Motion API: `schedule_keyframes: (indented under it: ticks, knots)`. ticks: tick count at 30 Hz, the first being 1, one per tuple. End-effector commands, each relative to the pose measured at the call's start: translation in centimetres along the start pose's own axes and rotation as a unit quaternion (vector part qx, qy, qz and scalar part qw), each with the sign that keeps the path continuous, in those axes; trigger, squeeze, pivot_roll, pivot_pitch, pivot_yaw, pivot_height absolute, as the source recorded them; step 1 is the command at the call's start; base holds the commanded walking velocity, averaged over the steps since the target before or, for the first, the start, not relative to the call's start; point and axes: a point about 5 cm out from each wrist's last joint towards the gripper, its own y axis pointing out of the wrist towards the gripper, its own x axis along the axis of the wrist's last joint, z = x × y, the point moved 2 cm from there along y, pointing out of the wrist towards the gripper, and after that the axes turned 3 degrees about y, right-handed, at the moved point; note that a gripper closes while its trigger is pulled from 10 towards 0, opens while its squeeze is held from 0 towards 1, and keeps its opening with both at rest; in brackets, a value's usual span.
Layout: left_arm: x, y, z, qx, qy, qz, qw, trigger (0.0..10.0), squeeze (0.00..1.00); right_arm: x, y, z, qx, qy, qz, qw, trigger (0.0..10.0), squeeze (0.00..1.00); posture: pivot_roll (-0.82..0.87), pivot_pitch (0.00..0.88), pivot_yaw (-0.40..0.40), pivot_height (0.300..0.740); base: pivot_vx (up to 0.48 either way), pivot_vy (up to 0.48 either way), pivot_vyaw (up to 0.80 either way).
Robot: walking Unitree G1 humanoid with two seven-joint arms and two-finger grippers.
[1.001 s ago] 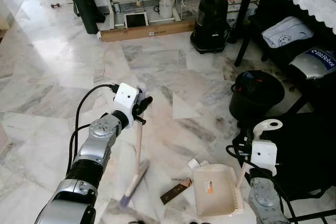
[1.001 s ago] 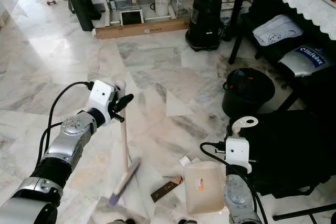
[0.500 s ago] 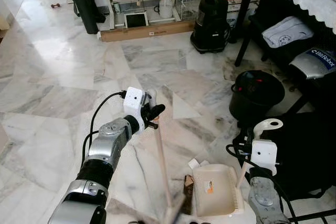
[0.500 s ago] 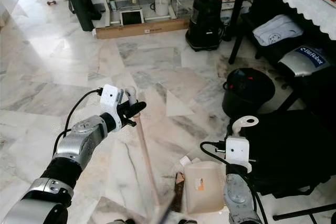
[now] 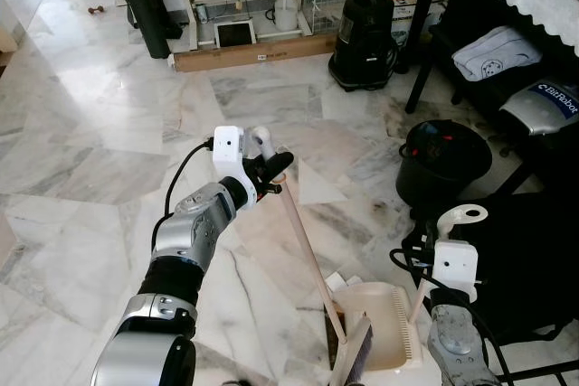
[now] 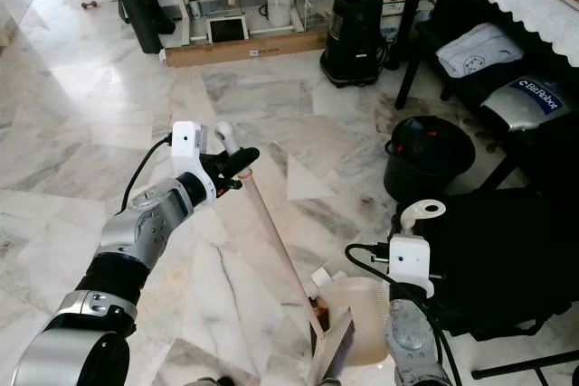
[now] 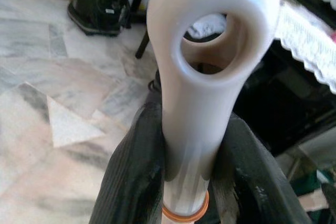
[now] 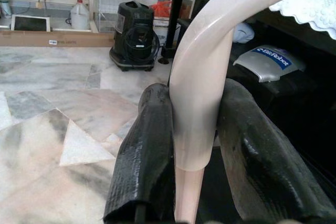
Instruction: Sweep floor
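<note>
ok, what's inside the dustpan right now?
The broom head sits at the mouth of the dustpan, with a dark brown scrap at its edge. The pan's visible floor looks bare; anything beneath the bristles is covered.

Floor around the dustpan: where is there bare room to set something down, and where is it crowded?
Bare marble floor lies open on the robot's left, from the left gripper holding the broom up to the cardboard box. The right is crowded: dustpan, black bucket, vacuum cleaner, table legs.
</note>
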Motion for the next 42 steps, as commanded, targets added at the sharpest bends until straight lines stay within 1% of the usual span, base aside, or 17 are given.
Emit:
schedule_keyframes:
  ticks: [1,3,4,7,9,10,13,15,18,20,21,25,28,33,37,40,42]
  knots:
    - [1.6,0.1,-0.2,-0.004,-0.017,-0.036,0.999,10.0,0.0,-0.7,-0.4,-0.3,-0.005,-0.004,0.017,1.0,10.0,0.0,0.11,0.145,0.025,0.74,0.0,0.0,0.0]
    - [2.1,0.0,0.1,0.008,-0.005,-0.049,0.999,10.0,0.0,-0.7,-0.4,-0.3,-0.005,-0.004,0.017,1.0,10.0,0.0,0.11,0.146,0.024,0.74,0.0,0.0,0.0]
    - [3.0,-0.3,0.8,0.037,0.009,-0.072,0.997,10.0,0.0,-0.7,-0.4,-0.3,-0.005,-0.004,0.017,1.0,10.0,0.0,0.11,0.146,0.025,0.74,0.0,0.0,0.0]
    - [4.8,-1.2,2.6,0.101,0.071,-0.113,0.986,10.0,0.0,-0.8,-0.4,-0.3,-0.005,-0.004,0.018,1.0,10.0,0.0,0.11,0.147,0.025,0.74,0.0,0.0,0.0]
    - [5.0,-1.7,3.3,0.128,0.131,-0.111,0.977,10.0,0.0,-0.8,-0.4,-0.3,-0.004,-0.004,0.019,1.0,10.0,0.0,0.11,0.148,0.026,0.74,0.0,0.0,0.0]
    - [5.2,-2.1,3.8,0.149,0.169,-0.113,0.968,10.0,0.0,-0.8,-0.5,-0.3,-0.004,-0.004,0.019,1.0,10.0,0.0,0.11,0.15,0.025,0.74,0.0,0.0,0.0]
    - [5.1,-2.3,4.1,0.168,0.236,-0.105,0.951,10.0,0.0,-0.8,-0.5,-0.3,-0.003,-0.004,0.019,1.0,10.0,0.0,0.11,0.15,0.024,0.74,0.0,0.0,0.0]
    - [3.6,-2.0,3.9,0.157,0.298,-0.064,0.94,10.0,0.0,-0.8,-0.5,-0.3,-0.002,-0.004,0.019,1.0,10.0,0.0,0.11,0.15,0.023,0.74,0.0,0.0,0.0]
    - [2.3,-1.8,3.6,0.14,0.314,-0.037,0.938,10.0,0.0,-0.8,-0.5,-0.4,-0.002,-0.005,0.019,1.0,10.0,0.0,0.11,0.151,0.023,0.74,0.0,0.0,0.0]
    - [1.2,-1.6,3.4,0.124,0.313,-0.015,0.941,10.0,0.0,-0.8,-0.5,-0.4,-0.003,-0.005,0.018,1.0,10.0,0.0,0.11,0.151,0.023,0.74,0.0,0.0,0.0]
    - [0.0,-1.3,3.1,0.108,0.311,0.013,0.944,10.0,0.0,-0.8,-0.4,-0.4,-0.003,-0.005,0.018,1.0,10.0,0.0,0.1,0.151,0.023,0.74,0.0,0.0,0.0]
    - [-1.0,-1.1,3.0,0.102,0.311,0.034,0.945,10.0,0.0,-0.8,-0.4,-0.5,-0.004,-0.006,0.016,1.0,10.0,0.0,0.1,0.152,0.023,0.74,0.0,0.0,0.0]
    - [-2.2,-0.8,2.7,0.093,0.271,0.061,0.956,10.0,0.0,-0.7,-0.4,-0.7,-0.006,-0.007,0.015,1.0,10.0,0.0,0.09,0.155,0.022,0.74,0.0,0.0,0.0]
    - [-2.5,-0.1,1.8,0.079,0.185,0.065,0.977,10.0,0.0,-0.7,-0.5,-1.0,-0.007,-0.009,0.014,1.0,10.0,0.0,0.08,0.157,0.02,0.74,0.0,0.0,0.0]
    - [-2.5,0.3,1.3,0.065,0.148,0.07,0.984,10.0,0.0,-0.7,-0.5,-1.0,-0.008,-0.009,0.014,1.0,10.0,0.0,0.08,0.158,0.021,0.74,0.0,0.0,0.0]
    - [-2.0,1.0,0.3,0.045,0.086,0.069,0.993,10.0,0.0,-0.7,-0.4,-1.0,-0.008,-0.008,0.013,1.0,10.0,0.0,0.08,0.158,0.022,0.74,0.0,0.0,0.0]
    - [-1.9,1.1,0.2,0.042,0.081,0.068,0.993,10.0,0.0,-0.7,-0.4,-1.0,-0.008,-0.008,0.013,1.0,10.0,0.0,0.08,0.157,0.023,0.74,0.0,0.0,0.0]
